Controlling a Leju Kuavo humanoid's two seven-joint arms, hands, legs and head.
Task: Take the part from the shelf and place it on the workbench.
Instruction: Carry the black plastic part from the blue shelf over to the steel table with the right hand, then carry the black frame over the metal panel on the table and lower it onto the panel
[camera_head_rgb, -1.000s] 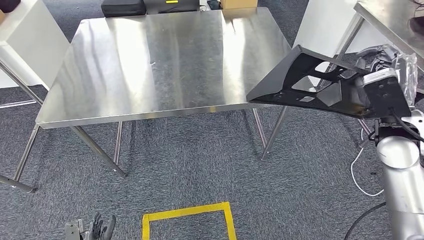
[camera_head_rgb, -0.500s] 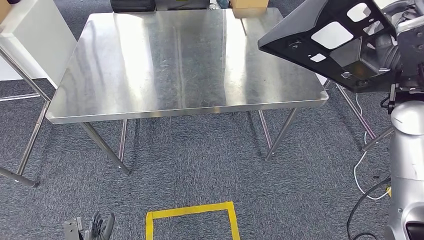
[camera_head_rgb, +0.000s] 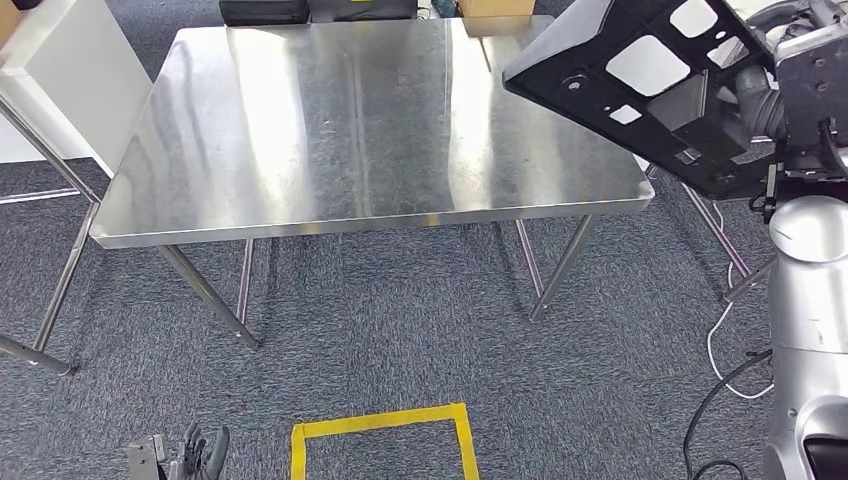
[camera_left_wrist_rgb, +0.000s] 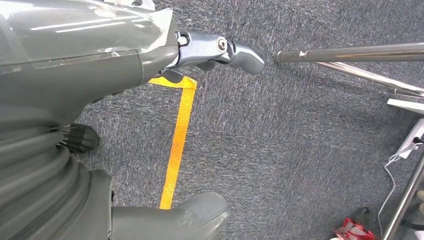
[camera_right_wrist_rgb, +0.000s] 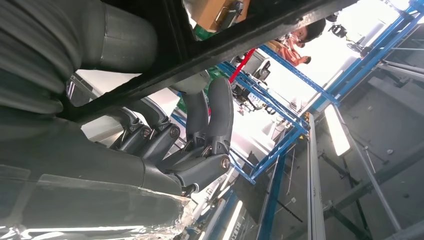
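My right hand grips the black perforated panel part — fingers wrapped around one of its bars, clamped tight. The part is tilted, raised in the air over the right far corner of the steel desk, not touching the top. My left hand hangs low by the carpet near the yellow tape square, fingers loosely apart, holding nothing.

Risks from here, as I judge them: the part is big and held at one edge, so it could swing or twist in my grip on the way down. Its low corner may clip the desk edge first and lever out of my fingers — a scrape or a drop. If I release too near the right edge, it could overhang and tip to the floor.
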